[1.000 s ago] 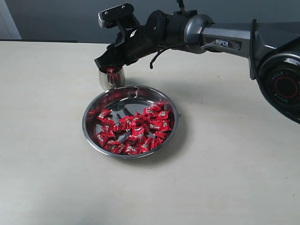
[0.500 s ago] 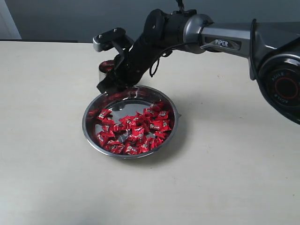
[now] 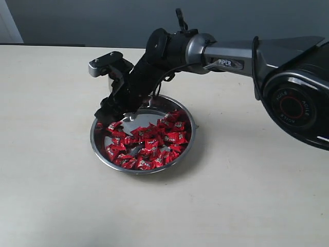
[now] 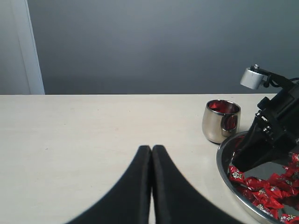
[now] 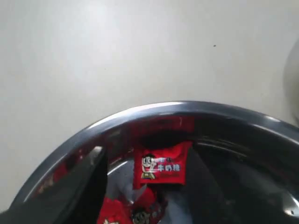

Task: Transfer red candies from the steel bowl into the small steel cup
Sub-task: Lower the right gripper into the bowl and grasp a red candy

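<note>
Pickup of a candy is the step in hand. The right tool [image 3: 104, 114] is held above the bowl [image 3: 141, 118], at the side nearest the cup [image 4: 221, 120]. Its jaws are spread and nothing is pinched. One candy [image 5: 161, 164] is framed between them, close to the bowl wall. The other candies [image 3: 149, 144] are heaped across the bowl, and some red is seen inside the cup, which stands on the worktop [image 3: 247, 200] just beside the bowl. The left tool [image 4: 152, 151] is pressed together, empty, and kept well apart. Next, it is judged, the jaws must be sunk around that single candy and closed without a neighbour being caught.
</note>
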Controlling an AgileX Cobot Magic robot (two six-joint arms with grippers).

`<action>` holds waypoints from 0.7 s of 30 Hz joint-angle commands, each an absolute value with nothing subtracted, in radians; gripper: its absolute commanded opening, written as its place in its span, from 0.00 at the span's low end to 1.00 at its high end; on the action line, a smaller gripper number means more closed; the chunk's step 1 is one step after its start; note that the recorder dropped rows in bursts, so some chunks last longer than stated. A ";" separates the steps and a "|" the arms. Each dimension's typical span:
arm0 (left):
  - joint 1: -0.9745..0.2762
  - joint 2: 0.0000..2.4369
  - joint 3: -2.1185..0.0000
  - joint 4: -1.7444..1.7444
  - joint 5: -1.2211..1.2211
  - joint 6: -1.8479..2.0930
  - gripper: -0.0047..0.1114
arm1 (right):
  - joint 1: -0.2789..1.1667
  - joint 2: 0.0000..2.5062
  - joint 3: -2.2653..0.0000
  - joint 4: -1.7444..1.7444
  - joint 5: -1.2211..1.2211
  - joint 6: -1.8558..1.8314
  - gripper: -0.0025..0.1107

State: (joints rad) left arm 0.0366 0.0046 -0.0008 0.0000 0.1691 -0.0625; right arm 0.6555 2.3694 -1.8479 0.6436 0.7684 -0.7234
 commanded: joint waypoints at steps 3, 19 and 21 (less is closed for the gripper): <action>0.038 0.000 0.000 0.000 0.164 -0.067 0.04 | 0.665 2.384 -1.853 0.649 0.750 -0.732 0.46; 0.038 0.000 0.000 0.000 0.164 -0.067 0.04 | 0.665 2.394 -1.853 0.636 0.738 -0.732 0.02; 0.038 0.000 0.000 0.000 0.164 -0.067 0.04 | 0.662 2.354 -1.853 0.634 0.738 -0.732 0.02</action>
